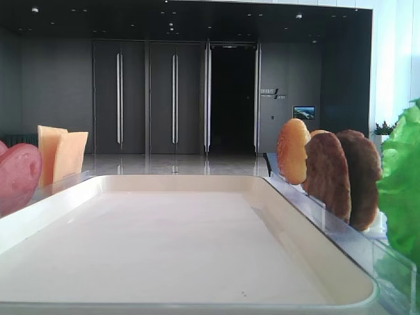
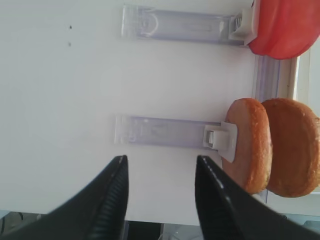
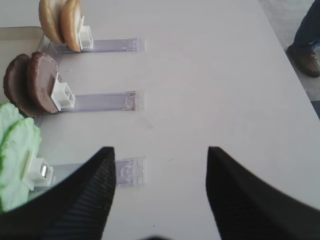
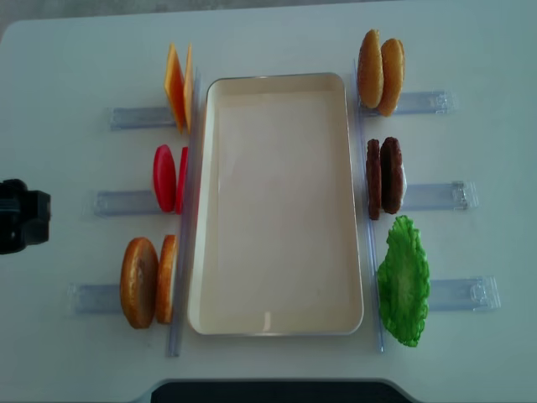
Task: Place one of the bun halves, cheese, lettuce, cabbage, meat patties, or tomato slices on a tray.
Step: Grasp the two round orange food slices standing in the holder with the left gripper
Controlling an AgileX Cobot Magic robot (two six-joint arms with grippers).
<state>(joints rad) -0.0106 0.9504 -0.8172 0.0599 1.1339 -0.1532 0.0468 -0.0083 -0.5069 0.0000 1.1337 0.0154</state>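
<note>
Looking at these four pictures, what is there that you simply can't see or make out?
- Right gripper: absent from the overhead view; the right wrist view cuts its open fingers at the bottom edge.
- Left gripper: the overhead view shows only a dark block at its left edge.
- Lettuce: cropped by the low front view's right edge; its leaf count is unclear.
- Person's shoe: the right wrist view's right edge cuts off the rest.

bright, even light — wrist views perhaps soft
</note>
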